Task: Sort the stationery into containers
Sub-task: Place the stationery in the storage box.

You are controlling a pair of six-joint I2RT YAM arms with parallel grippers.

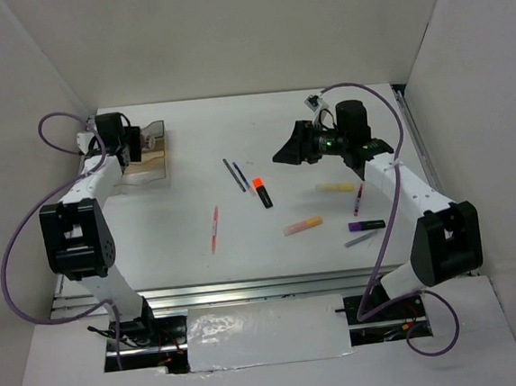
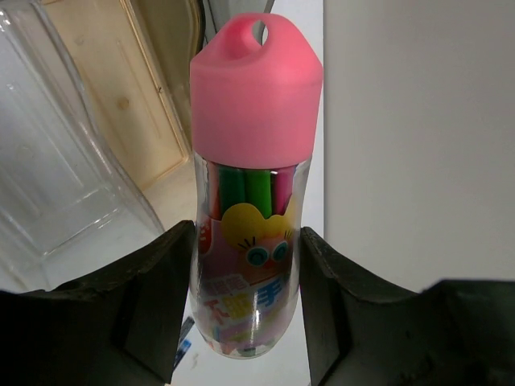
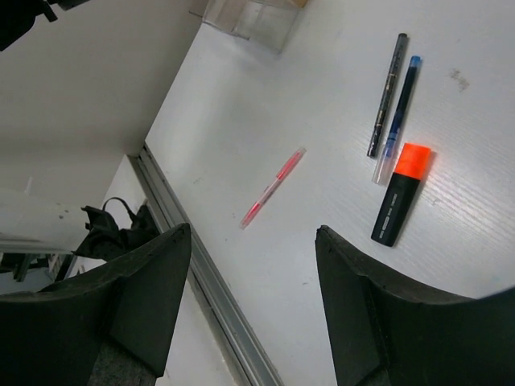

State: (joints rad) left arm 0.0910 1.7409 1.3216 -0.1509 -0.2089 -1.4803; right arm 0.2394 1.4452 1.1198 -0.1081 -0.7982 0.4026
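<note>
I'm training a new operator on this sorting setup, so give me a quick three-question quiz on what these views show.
1. Multiple choice: what does the left gripper hold? A) thin red pen B) pink-capped tube C) purple marker
2. True or false: the right gripper holds the purple marker.
3. Fill in: in the right wrist view, the two thin pens lie beside the ___.
Key: 1 B. 2 False; its jaws stand open and empty. 3 orange-capped highlighter.
</note>
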